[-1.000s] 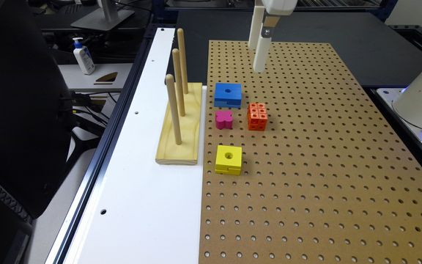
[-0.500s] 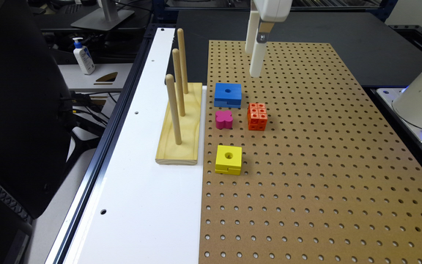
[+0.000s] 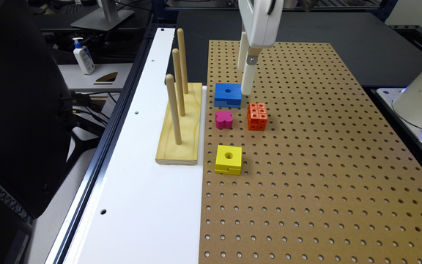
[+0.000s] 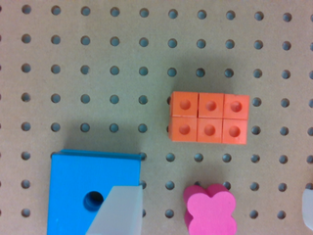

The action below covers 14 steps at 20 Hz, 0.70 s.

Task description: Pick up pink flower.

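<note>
Brown pegboard [image 3: 306,165] bench, approach step: gripper [image 3: 246,75] spread wide and empty, poised above blue block [image 3: 228,94]; pink flower [image 3: 224,119] lying free between blue block and yellow block [image 3: 228,159], beside orange studded cube [image 3: 257,116]; next, centring over flower, then descent.

Bystander objects on the pegboard [image 3: 306,176].
Blue block [image 3: 228,94] upper centre; orange studded cube [image 3: 257,116] right of centre; yellow block [image 3: 228,159] below; wooden peg stand [image 3: 179,124] left.

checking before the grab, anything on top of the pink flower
Nothing: the flower's flat top is bare, on the pegboard. The end effector hangs open above it. Its underside is hidden.
</note>
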{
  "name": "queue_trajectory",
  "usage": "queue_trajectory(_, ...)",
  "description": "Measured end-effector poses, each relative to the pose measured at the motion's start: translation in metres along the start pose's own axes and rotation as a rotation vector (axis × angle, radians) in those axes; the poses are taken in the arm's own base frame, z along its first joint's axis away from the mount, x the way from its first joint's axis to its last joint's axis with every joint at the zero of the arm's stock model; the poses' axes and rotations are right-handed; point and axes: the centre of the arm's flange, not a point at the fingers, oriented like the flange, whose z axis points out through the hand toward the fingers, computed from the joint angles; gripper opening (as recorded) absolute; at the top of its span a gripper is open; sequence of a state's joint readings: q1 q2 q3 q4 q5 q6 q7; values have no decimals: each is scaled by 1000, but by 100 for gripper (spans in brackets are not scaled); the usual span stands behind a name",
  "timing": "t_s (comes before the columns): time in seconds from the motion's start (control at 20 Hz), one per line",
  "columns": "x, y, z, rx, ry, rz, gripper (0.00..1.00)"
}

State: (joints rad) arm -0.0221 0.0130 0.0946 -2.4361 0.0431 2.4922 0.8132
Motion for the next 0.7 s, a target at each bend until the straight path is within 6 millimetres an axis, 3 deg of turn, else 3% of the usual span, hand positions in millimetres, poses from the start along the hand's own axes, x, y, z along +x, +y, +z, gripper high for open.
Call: queue_trajectory(0.7,3,-5,24,-7,-14,-1,100)
